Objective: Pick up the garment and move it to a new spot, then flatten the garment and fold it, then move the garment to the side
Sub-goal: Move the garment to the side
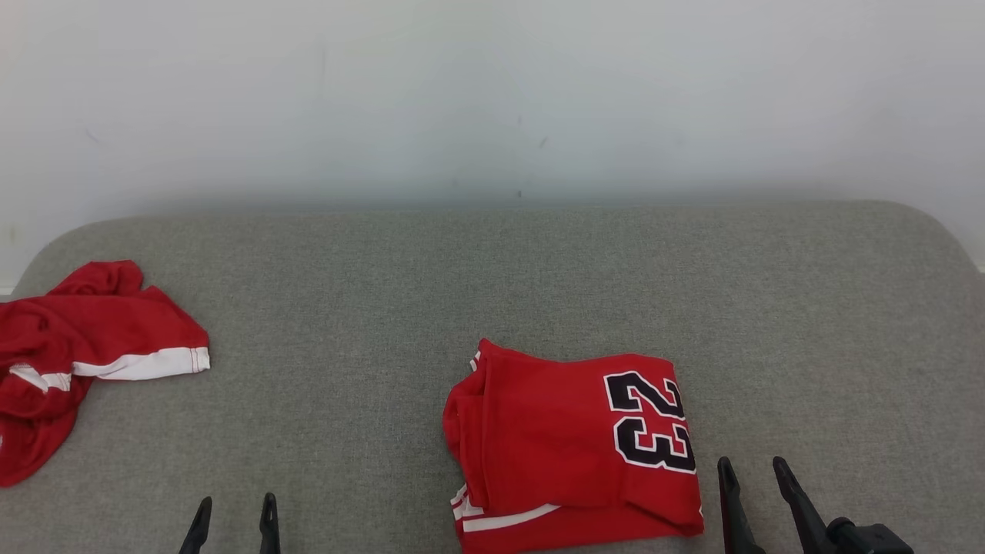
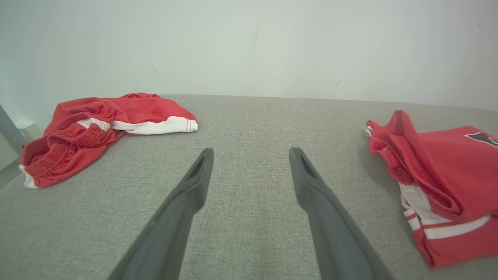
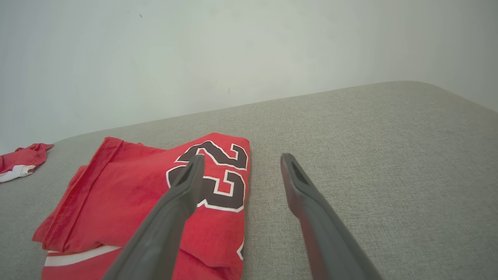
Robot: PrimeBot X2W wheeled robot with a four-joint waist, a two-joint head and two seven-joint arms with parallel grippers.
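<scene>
The garment (image 1: 569,438) is a red jersey with a black "23", lying folded into a rough rectangle on the grey fabric surface (image 1: 462,292) near its front edge. In the right wrist view the garment (image 3: 148,194) lies just left of my right gripper (image 3: 242,156), whose left finger hangs over the number. From the head view my right gripper (image 1: 751,463) stands open just right of the jersey, holding nothing. My left gripper (image 1: 236,502) is open and empty at the lower left, well apart from the garment (image 2: 447,179); between its fingers (image 2: 251,151) is bare fabric.
A second red garment with white trim (image 1: 85,346) lies crumpled at the surface's left edge, ahead and left of the left gripper (image 2: 101,124), and small at far left in the right wrist view (image 3: 19,161). A pale wall (image 1: 492,100) backs the surface.
</scene>
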